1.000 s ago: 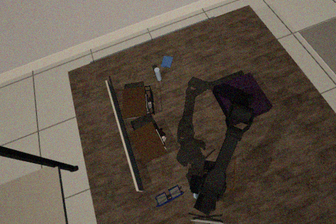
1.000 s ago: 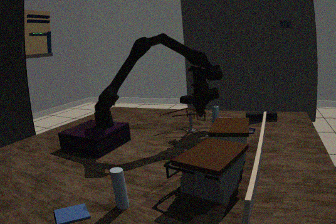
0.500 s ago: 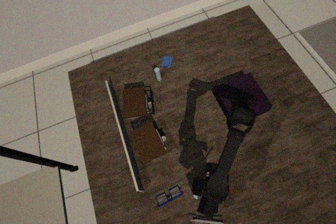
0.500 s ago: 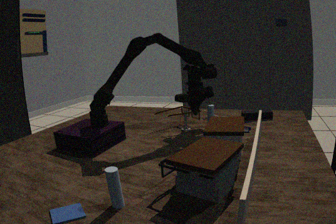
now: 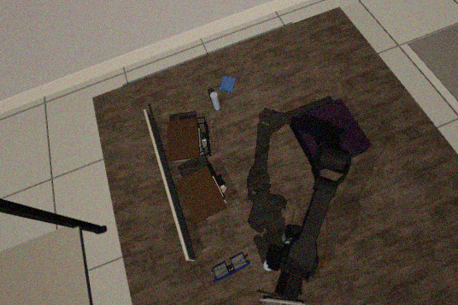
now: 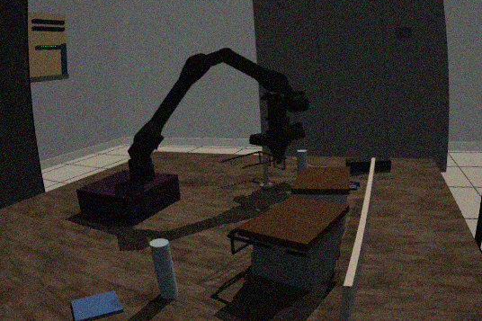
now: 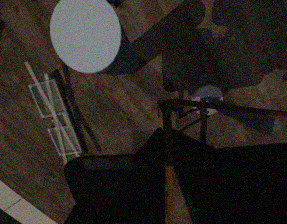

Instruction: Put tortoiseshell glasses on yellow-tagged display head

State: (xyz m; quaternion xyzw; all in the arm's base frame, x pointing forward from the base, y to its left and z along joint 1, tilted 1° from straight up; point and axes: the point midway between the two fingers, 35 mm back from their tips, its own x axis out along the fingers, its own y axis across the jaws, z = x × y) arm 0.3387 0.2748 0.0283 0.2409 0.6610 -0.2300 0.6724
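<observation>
The tortoiseshell glasses (image 6: 243, 156) (image 7: 169, 195) hang from my gripper (image 6: 280, 160) (image 7: 163, 132), which is shut on them above the table. A thin orange-brown part shows at the fingers and a temple runs off to the right in the wrist view. In the top view the arm hides the fingertips. One brown-topped display head (image 5: 184, 137) (image 6: 292, 220) wears dark glasses (image 5: 205, 134) (image 6: 240, 242). The other head (image 5: 202, 194) (image 6: 321, 179) is angled beside it, its nose bare in the top view. My gripper is away from both heads. I cannot make out the yellow tag.
A thin post on a round base (image 6: 266, 184) (image 7: 209, 94) stands below the gripper. A pale cylinder (image 6: 301, 160) (image 7: 86, 35), blue glasses (image 5: 231, 266) and clear glasses (image 7: 55, 117) are nearby. A long upright board (image 5: 171, 192) (image 6: 361, 225) runs behind the heads. Another cylinder (image 5: 215, 101) (image 6: 164, 270) stands beside a blue pad (image 5: 227, 84) (image 6: 96, 306).
</observation>
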